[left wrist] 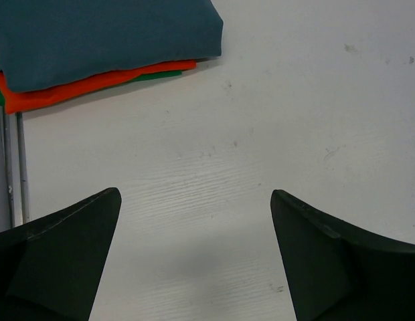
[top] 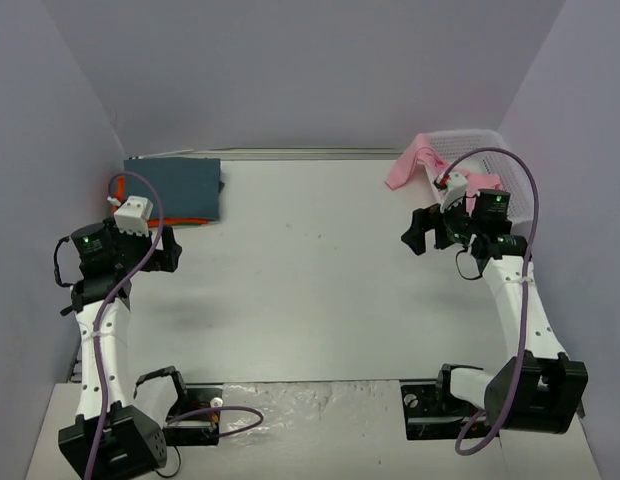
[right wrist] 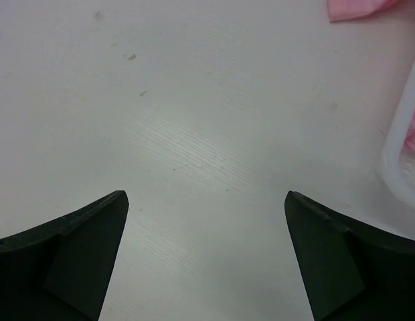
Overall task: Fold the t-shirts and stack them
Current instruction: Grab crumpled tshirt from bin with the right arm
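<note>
A folded dark slate blue-grey t-shirt (top: 175,186) lies on top of a folded orange one (top: 180,222) at the table's far left. The left wrist view shows the same stack, blue-grey (left wrist: 107,33) over orange (left wrist: 94,85), with a green edge (left wrist: 157,76) underneath. A light pink t-shirt (top: 415,160) hangs over the rim of the white mesh basket (top: 480,140) at far right; its corner (right wrist: 355,8) shows in the right wrist view. My left gripper (top: 170,250) is open over bare table just in front of the stack. My right gripper (top: 420,232) is open beside the basket, holding nothing.
Grey walls close the table in on the left, back and right. The basket's white rim (right wrist: 401,147) is close to my right gripper's right finger. Purple cables loop from both arms. A metal strip (left wrist: 13,167) runs along the table's left edge.
</note>
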Available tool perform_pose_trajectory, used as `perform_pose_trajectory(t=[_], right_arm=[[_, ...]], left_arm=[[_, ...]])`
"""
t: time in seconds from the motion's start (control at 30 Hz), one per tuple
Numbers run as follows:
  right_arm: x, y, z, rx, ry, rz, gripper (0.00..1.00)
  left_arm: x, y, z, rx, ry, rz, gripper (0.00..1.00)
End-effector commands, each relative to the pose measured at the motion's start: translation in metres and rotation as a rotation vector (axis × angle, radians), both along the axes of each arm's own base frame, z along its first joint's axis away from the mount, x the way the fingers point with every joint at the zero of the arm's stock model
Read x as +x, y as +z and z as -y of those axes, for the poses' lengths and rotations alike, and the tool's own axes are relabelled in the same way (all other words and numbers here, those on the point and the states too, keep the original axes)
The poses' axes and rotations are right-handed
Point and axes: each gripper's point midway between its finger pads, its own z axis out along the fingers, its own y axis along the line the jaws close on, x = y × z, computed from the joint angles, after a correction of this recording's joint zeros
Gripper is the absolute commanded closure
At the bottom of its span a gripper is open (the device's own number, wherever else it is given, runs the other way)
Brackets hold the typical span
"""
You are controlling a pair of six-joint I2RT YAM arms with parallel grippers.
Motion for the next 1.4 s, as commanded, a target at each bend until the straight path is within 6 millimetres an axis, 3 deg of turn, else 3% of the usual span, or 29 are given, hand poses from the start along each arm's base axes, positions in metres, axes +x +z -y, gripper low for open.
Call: perform_pose_trajectory(t=[0.0, 0.1, 0.17, 0.27, 0.37, 0.43, 0.5, 0.53, 0.57, 0.6, 0.63, 0.67, 0.8, 0.97, 1.0, 1.1, 1.37], right_arm=[[-0.029, 0.023, -0.036, 0.09, 0.243, 0.029, 0.0], [-0.032, 0.012, -0.051, 0.126, 0.284, -0.027, 0.0], [-0.022, -0.002, -0.048, 0.13, 0.238, -0.096, 0.0], [-0.011, 0.008, -0.042, 0.102, 0.213, -0.052, 0.0], [0.007, 0.049, -0.03, 0.0, 0.129, 0.117, 0.0], [0.029, 0.073, 0.003, -0.142, -0.042, 0.209, 0.0], [0.047, 0.111, 0.027, -0.228, -0.154, 0.307, 0.0], [0.058, 0.113, 0.045, -0.298, -0.229, 0.31, 0.0], [0.066, 0.131, 0.051, -0.315, -0.256, 0.349, 0.0], [0.073, 0.138, 0.055, -0.327, -0.28, 0.369, 0.0], [0.086, 0.132, 0.064, -0.355, -0.317, 0.35, 0.0], [0.094, 0.143, 0.066, -0.353, -0.336, 0.368, 0.0], [0.137, 0.115, 0.085, -0.376, -0.431, 0.307, 0.0], [0.172, 0.082, 0.116, -0.469, -0.599, 0.275, 0.0], [0.181, 0.067, 0.119, -0.5, -0.596, 0.246, 0.0], [0.193, 0.038, 0.133, -0.55, -0.626, 0.191, 0.0], [0.213, 0.004, 0.164, -0.593, -0.684, 0.137, 0.0]], left_arm=[[0.002, 0.014, 0.001, -0.008, -0.006, 0.037, 0.06], [0.001, 0.016, 0.003, -0.013, -0.015, 0.046, 0.06], [0.002, 0.019, 0.003, -0.015, -0.015, 0.049, 0.06], [0.001, 0.025, 0.004, -0.005, -0.026, 0.051, 0.06], [0.0, 0.032, 0.006, -0.004, -0.04, 0.046, 0.06], [0.0, 0.036, 0.004, -0.001, -0.028, 0.047, 0.06], [0.001, 0.037, 0.002, -0.003, -0.017, 0.051, 0.06], [0.003, 0.037, 0.0, -0.003, -0.001, 0.055, 0.06], [0.003, 0.036, -0.001, -0.029, 0.024, 0.047, 0.06], [0.004, 0.035, -0.003, -0.039, 0.044, 0.041, 0.06], [0.005, 0.034, -0.008, -0.031, 0.078, 0.042, 0.06], [0.006, 0.032, -0.011, -0.033, 0.095, 0.036, 0.06], [0.004, 0.03, -0.014, -0.007, 0.104, 0.029, 0.06], [0.002, 0.029, -0.009, -0.01, 0.07, 0.04, 0.06], [0.003, 0.029, -0.007, -0.013, 0.059, 0.045, 0.06], [0.002, 0.027, -0.004, -0.017, 0.039, 0.05, 0.06], [0.006, 0.015, -0.002, -0.033, 0.018, 0.019, 0.06]])
